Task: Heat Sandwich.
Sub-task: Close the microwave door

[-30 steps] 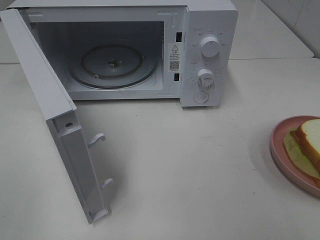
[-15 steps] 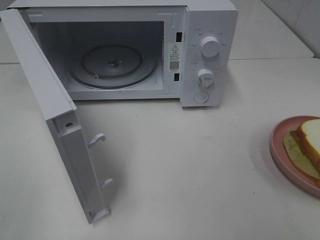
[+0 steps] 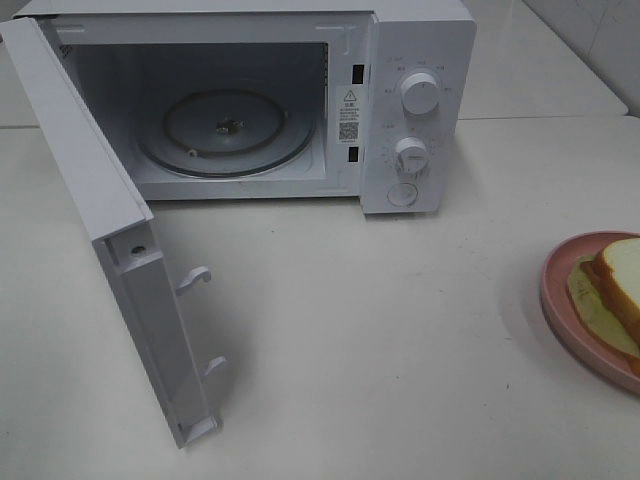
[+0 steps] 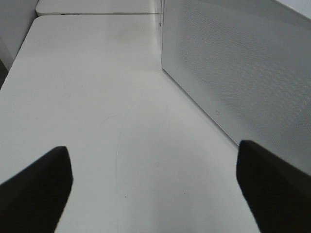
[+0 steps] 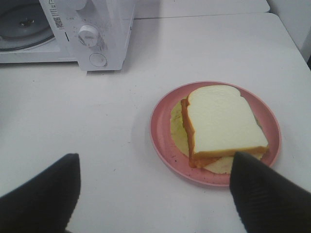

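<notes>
- Your sandwich (image 5: 221, 121) sits on the pink plate (image 5: 163, 141) at the right edge of the table (image 3: 400, 330), well apart from the microwave (image 3: 415, 110), and nothing is touching it.
- Your right gripper (image 5: 153, 194) hangs above the table just short of the plate, fingers spread wide, nothing between them. One finger tip overlaps the plate's near rim in the wrist view, though I can't tell whether it is above the rim or on it.
- Your left gripper (image 4: 153, 189) is wide too and empty, hovering over bare table beside the perforated face of the open door (image 3: 110, 230).
- Risk one: come down on the bread alone and the top slice could shear off the filling, since the stack is loose and already sits off-centre on the plate.
- Risk two: pinch only the plate rim and the plate may tilt, sliding the sandwich towards the table edge on that side.
- Risk three: the door stands swung far out across the front, so a low carry from the right could clip it or its latch hooks (image 3: 195, 278).
- Risk four: the glass turntable (image 3: 225, 135) sits deep inside a low cavity, so a tilted entry might knock the plate on the frame.
</notes>
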{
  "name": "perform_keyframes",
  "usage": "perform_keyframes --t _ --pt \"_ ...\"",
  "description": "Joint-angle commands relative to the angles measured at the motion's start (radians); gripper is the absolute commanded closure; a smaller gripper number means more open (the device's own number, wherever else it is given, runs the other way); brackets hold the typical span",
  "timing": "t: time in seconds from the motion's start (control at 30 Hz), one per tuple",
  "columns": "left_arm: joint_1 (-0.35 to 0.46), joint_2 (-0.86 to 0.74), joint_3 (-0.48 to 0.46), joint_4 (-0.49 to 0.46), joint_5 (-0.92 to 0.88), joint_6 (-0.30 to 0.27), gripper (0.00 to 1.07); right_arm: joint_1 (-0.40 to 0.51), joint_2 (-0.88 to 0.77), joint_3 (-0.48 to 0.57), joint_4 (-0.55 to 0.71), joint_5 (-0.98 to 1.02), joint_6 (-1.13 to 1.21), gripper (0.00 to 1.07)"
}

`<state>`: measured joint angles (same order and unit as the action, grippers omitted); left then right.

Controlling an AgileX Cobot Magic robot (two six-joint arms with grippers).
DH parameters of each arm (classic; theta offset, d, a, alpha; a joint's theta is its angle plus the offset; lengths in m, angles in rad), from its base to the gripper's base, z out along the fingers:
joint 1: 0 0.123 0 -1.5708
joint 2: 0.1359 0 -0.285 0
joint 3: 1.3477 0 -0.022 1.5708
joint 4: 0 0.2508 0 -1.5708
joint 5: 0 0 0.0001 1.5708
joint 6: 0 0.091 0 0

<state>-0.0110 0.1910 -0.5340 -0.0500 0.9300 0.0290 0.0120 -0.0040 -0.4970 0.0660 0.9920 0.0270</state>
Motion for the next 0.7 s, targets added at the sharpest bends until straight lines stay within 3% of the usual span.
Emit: perform_keyframes --t 0.03,0.1,0.13,0.2,0.27,0.3,0.37,0.7 --pt "0.002 0.07 0.016 -0.007 -0.088 -0.002 0.48 -0.009 -0.028 0.001 0.002 0.0 -0.009 0.31" --pt "0.002 0.134 0.02 -0.01 -0.144 -0.002 0.63 -0.009 -0.028 0.001 0.002 0.0 -0.009 0.31" --pt "0.002 0.134 0.02 -0.01 -0.144 -0.002 0.63 -0.009 -0.028 0.001 0.002 0.0 -0.009 0.31" --pt "-0.001 0.172 0.02 -0.009 -0.188 -0.002 0.74 -0.009 -0.028 0.001 0.002 0.0 -0.009 0.31" --pt "-0.001 0.225 0.022 -0.009 -0.274 -0.002 0.92 -0.009 -0.028 0.001 0.002 0.0 -0.009 0.31" --pt "-0.001 0.225 0.022 -0.009 -0.274 -0.002 0.92 -0.009 -0.028 0.001 0.002 0.0 -0.009 0.31" --pt "-0.001 0.259 0.022 -0.009 -0.326 -0.002 1.06 -0.009 -0.028 0.001 0.002 0.0 -0.009 0.31" --pt "-0.001 0.418 0.142 -0.003 -0.67 -0.001 1.07 -0.009 -0.028 0.001 0.002 0.0 -0.009 0.31"
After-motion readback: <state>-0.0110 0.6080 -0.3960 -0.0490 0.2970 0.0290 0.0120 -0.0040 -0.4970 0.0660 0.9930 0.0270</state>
